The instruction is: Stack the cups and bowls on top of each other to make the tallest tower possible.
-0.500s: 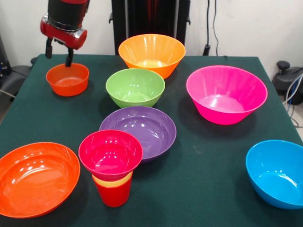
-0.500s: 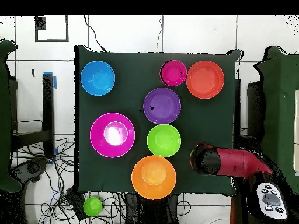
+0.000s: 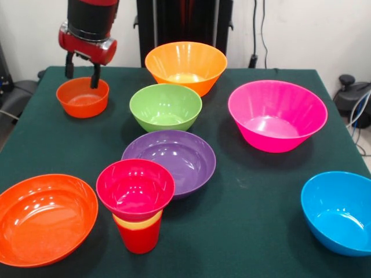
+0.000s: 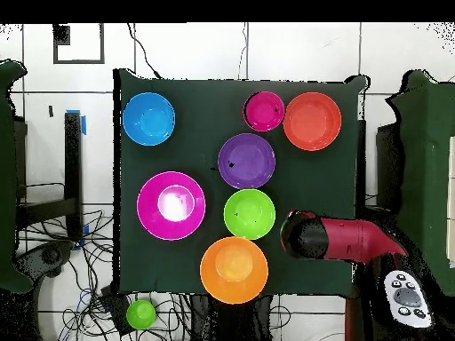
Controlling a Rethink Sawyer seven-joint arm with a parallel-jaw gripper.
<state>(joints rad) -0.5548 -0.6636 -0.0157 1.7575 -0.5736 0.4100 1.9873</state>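
Note:
The tower stands near the front edge: a red cup (image 3: 138, 237), a yellow cup (image 3: 138, 222) nested in it with only its rim showing, and a crimson-pink bowl (image 3: 135, 188) on top. From overhead only the pink bowl (image 4: 264, 110) shows. My gripper (image 3: 82, 72) is open and empty just above the small orange bowl (image 3: 82, 97) at the far left. One finger (image 3: 94, 78) hangs over the bowl's right rim, the other behind its back rim. In the overhead view the arm (image 4: 307, 236) hides this bowl.
Loose bowls lie on the green table (image 3: 255, 191): orange-red (image 3: 43, 217), purple (image 3: 169, 159), green (image 3: 165, 106), light orange (image 3: 185, 65), magenta-pink (image 3: 276, 114), blue (image 3: 339, 211). A small green round object (image 4: 140, 313) lies off the table.
My gripper has moved a little to the right in the front view and slightly lower, so it now sits over the small orange bowl. Nothing else has moved.

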